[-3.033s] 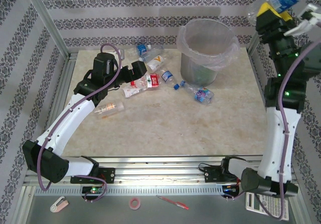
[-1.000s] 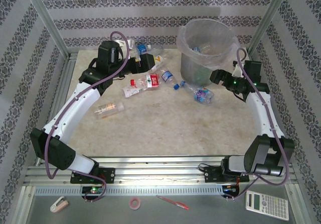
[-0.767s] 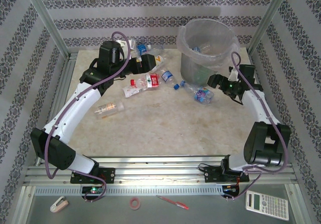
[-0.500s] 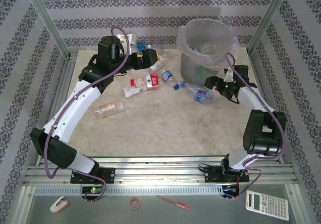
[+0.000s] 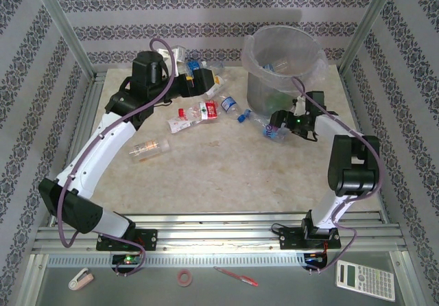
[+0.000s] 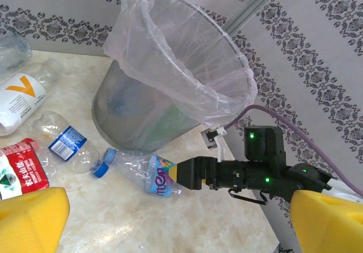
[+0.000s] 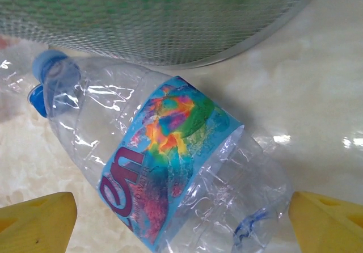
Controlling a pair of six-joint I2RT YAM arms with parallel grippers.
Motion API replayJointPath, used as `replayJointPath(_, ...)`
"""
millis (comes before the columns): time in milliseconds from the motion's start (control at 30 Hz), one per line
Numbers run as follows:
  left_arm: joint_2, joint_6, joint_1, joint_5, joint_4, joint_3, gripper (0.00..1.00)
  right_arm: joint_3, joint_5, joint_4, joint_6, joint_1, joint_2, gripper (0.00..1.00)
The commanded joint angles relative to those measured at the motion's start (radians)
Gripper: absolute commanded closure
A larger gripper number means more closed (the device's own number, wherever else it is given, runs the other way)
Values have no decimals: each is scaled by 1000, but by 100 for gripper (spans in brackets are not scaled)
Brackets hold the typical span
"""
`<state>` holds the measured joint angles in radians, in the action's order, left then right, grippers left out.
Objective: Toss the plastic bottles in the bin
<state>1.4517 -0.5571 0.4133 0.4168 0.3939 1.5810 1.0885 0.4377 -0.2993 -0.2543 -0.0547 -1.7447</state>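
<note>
My right gripper [image 5: 273, 125] is low on the table at the foot of the bin [image 5: 266, 97]. It is open, with a crushed clear bottle [image 7: 170, 162] with a blue rainbow label lying between its yellow fingertips [image 7: 37, 222]. My left gripper [image 5: 206, 81] hovers open and empty above the back-left bottles: one with a white label [image 6: 20, 97], one with a small blue label [image 6: 67, 142] and one with a red label [image 6: 20, 173]. Another bottle [image 5: 149, 147] lies apart at the left. A bottle [image 5: 274, 66] lies inside the bin.
Metal frame posts [image 5: 62, 28] stand at the table's back corners. On the near shelf below the arm bases lie a calculator [image 5: 363, 280], a red pen [image 5: 236, 276], a tape roll [image 5: 184, 277] and a small pinkish-white object [image 5: 81, 278].
My right arm came down from above the bin, where it held a bottle, to the rainbow-label bottle on the table. A bottle now lies in the bin. My left gripper edged toward the back.
</note>
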Motion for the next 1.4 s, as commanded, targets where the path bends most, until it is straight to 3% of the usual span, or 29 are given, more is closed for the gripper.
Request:
replayJointPath(0, -28, -2, 13, -21, 11, -8, 0, 36, -29, -18, 44, 24, -21, 4)
replayJointPath(1367, -42, 14, 12, -27, 13, -33, 0, 150, -176, -175, 61, 189, -143, 11)
